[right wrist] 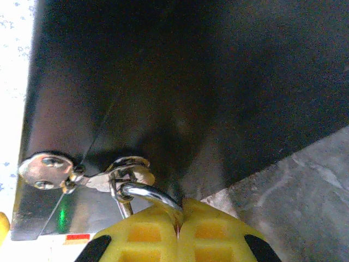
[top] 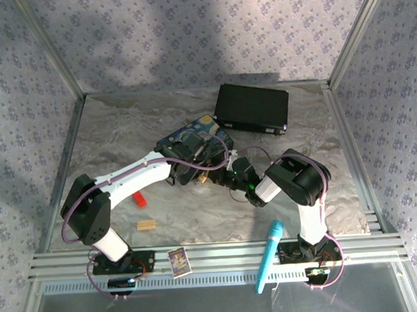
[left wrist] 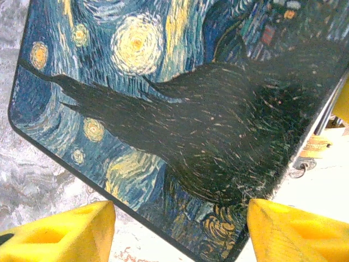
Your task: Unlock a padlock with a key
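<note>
- The right claw [right wrist: 179, 212] is closed all the way. The thin silver bow of the padlock [right wrist: 146, 192] runs into the seam between its yellow fingers, so it appears to be pinching the lock by the bow.
- The padlock sits hard against the near right edge of the painted tin [left wrist: 163, 109]. Its brass body is mostly hidden, and the bow arcs from the claw's fingertips toward the dark wall, which I take to be the tin's side.
- The tin's hasp is a flat silver piece with two rivets. It lies against that same wall, just beside the padlock. Its length seems to run along the wall, crosswise to the right claw's fingers. I cannot tell whether the key's tip is in the keyhole.
- The left claw [left wrist: 180, 206] hangs over the tin's lid with its fingers well apart, one either side of the tin's near corner. It grips nothing that I can see. Being free and close, it looks the likelier one to take the key.
- The tin itself crowds the padlock on one side, and the right claw closes in on the other.
- A black case [top: 251, 108] lies just beyond the tin. A red block [top: 139, 198] and a wooden block [top: 146, 225] lie on the desk [top: 123, 132], near of the tin and out of the way.
</note>
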